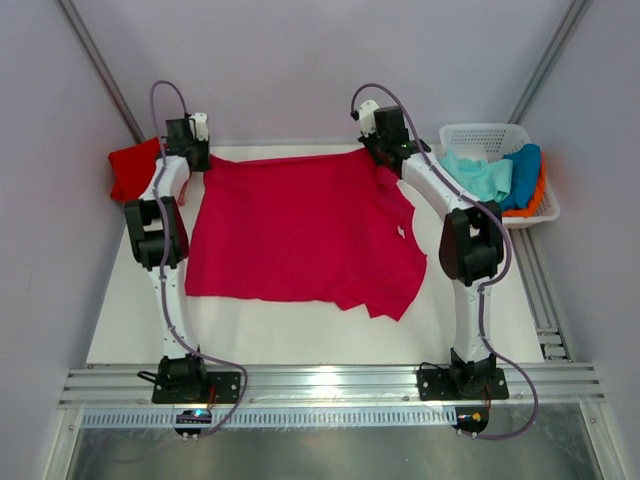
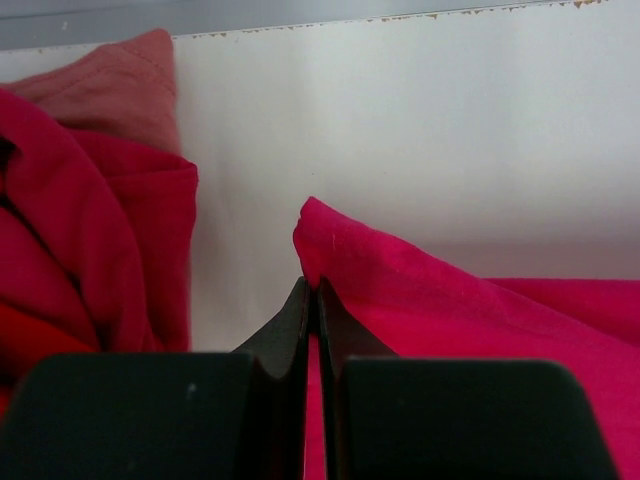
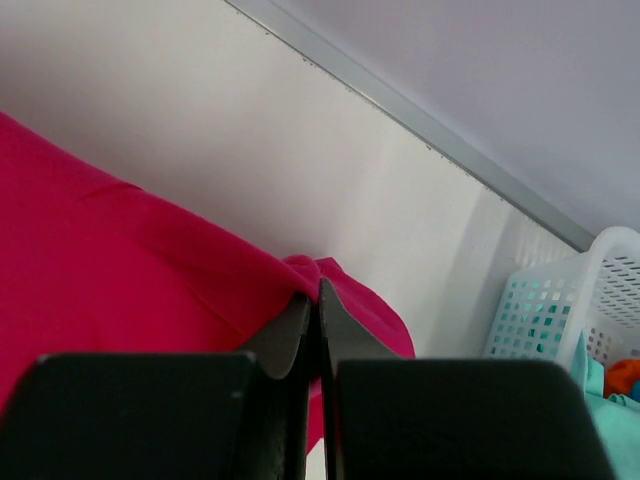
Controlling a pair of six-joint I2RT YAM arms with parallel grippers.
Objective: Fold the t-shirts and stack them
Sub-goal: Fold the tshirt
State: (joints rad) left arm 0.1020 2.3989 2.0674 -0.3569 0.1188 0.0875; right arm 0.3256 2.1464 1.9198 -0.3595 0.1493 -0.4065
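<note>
A crimson-pink t-shirt (image 1: 300,235) lies spread across the middle of the table, its right side rumpled and folded over. My left gripper (image 1: 197,157) is at the shirt's far left corner. In the left wrist view it (image 2: 311,287) is shut on a raised fold of the crimson-pink t-shirt (image 2: 450,300). My right gripper (image 1: 380,152) is at the far right corner. In the right wrist view it (image 3: 318,292) is shut on a bunched edge of the crimson-pink t-shirt (image 3: 120,260). A red t-shirt (image 1: 133,168) lies bunched at the far left, also seen as the red t-shirt (image 2: 90,230).
A white lattice basket (image 1: 482,132) stands at the far right and holds a mint-green tee (image 1: 478,176), a blue tee (image 1: 523,172) and an orange tee (image 1: 542,196). The white lattice basket (image 3: 560,300) is close to my right gripper. Walls bound the table's far edge and sides.
</note>
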